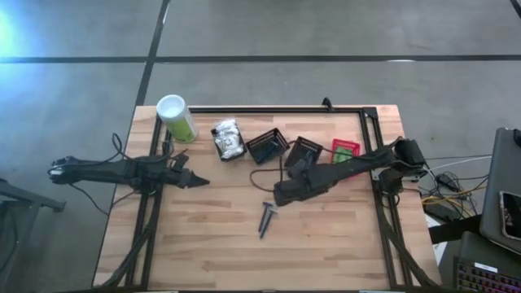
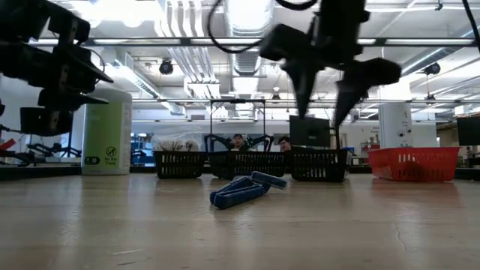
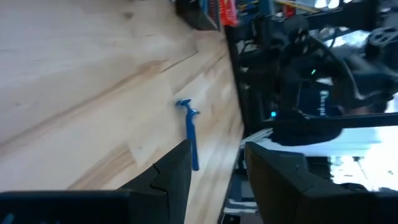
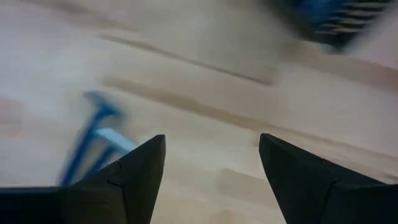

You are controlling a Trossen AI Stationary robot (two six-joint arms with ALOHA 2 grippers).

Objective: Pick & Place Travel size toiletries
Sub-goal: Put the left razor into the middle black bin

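Note:
Two slim blue razor-like items point(image 1: 266, 218) lie side by side on the wood near the table's middle; they also show in the low view as the blue items point(image 2: 244, 191) and in the right wrist view as blurred blue sticks point(image 4: 93, 140). White crinkly packets point(image 1: 229, 139) fill a black basket near the far edge. My right gripper point(image 1: 277, 195) hovers open just above and to the far right of the blue items, fingers pointing down point(image 2: 324, 109). My left gripper point(image 1: 202, 182) waits open at the table's left, raised, pointing toward the middle.
A tall pale-green canister with a white lid point(image 1: 175, 118) stands at the far left corner. Two black slotted baskets point(image 1: 267, 146) point(image 1: 303, 152) and a red one point(image 1: 345, 150) line the far side. Bare wood point(image 1: 244, 252) lies toward the near edge.

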